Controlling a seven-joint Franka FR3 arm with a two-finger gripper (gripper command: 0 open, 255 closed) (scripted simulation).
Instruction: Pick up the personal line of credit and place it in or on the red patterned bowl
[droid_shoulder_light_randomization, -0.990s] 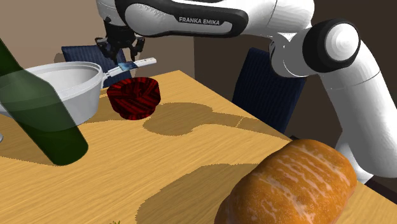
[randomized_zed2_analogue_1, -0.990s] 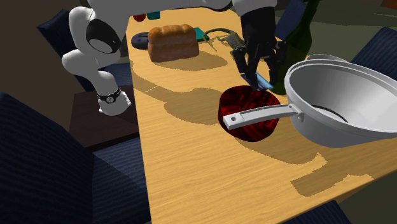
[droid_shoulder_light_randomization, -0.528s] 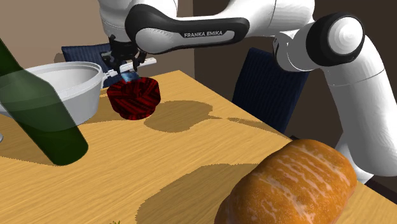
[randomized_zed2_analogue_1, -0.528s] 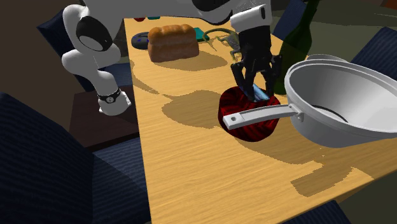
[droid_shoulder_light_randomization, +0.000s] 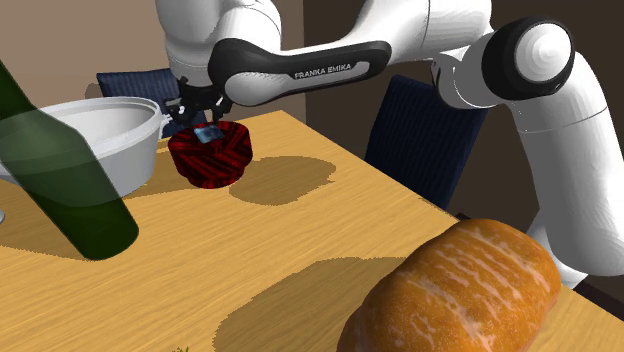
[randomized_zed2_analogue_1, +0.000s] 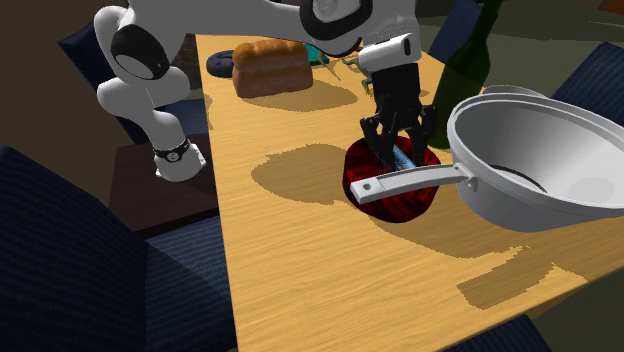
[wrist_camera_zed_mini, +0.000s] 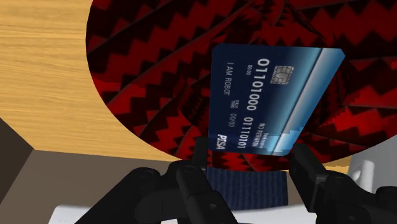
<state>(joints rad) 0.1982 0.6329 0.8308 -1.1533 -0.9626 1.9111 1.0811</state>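
Wooden table (droid_shoulder_light_randomization: 300, 230) spreads across the shoulder view; at upper left the gripper (droid_shoulder_light_randomization: 203, 112) hangs over the red patterned bowl (droid_shoulder_light_randomization: 215, 160); second exterior view, right of centre, it sits beside a pale pan (randomized_zed2_analogue_1: 540, 150); wrist view shows the blue card (wrist_camera_zed_mini: 267, 102) clasped at its near edge, above the bowl's hollow; I judge placing is in hand; next I'd release, then lift clear.

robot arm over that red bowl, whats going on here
A white Franka arm holds a blue card right over the opening of the red patterned bowl. Its jaws are shut on one end of the card, which has not yet been let go. A white pan stands close beside the bowl on the wooden table.
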